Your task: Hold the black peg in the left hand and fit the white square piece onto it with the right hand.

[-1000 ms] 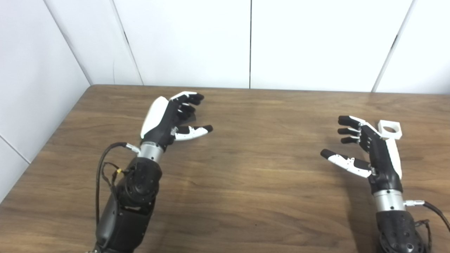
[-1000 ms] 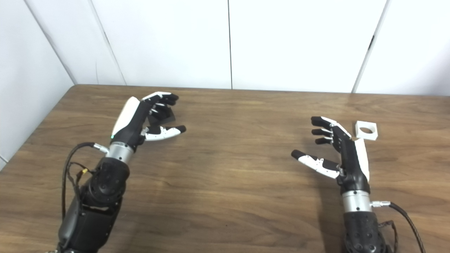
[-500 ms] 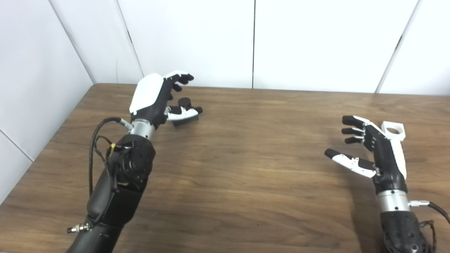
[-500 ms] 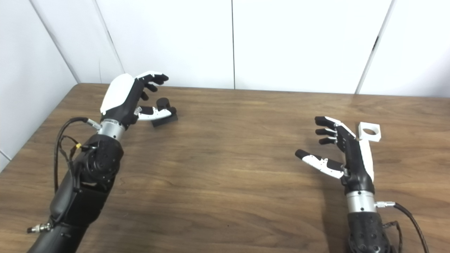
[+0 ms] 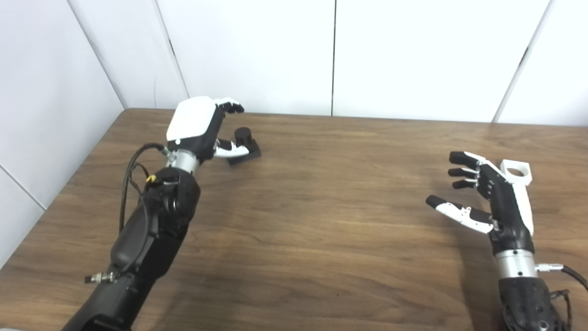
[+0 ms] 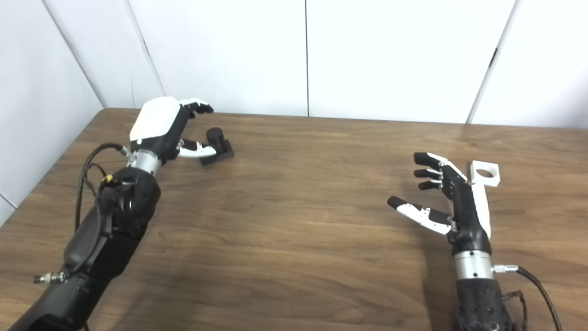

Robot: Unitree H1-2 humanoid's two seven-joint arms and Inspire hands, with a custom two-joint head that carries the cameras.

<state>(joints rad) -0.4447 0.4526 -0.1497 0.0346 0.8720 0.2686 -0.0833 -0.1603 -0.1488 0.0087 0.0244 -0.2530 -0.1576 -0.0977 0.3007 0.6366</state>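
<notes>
Right eye view: one black peg (image 6: 217, 147) far left beside the spread left hand (image 6: 164, 126); one white square piece (image 6: 484, 173) behind the spread, empty right hand (image 6: 452, 200).

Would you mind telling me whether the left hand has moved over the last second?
Yes. The left hand has reached away from the robot toward the wall, closing on the black peg; its fingers remain open.

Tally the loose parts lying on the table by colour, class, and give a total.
Black: 1, the black peg beside the left hand
White: 1, the white square piece behind the right hand
Total: 2
</notes>
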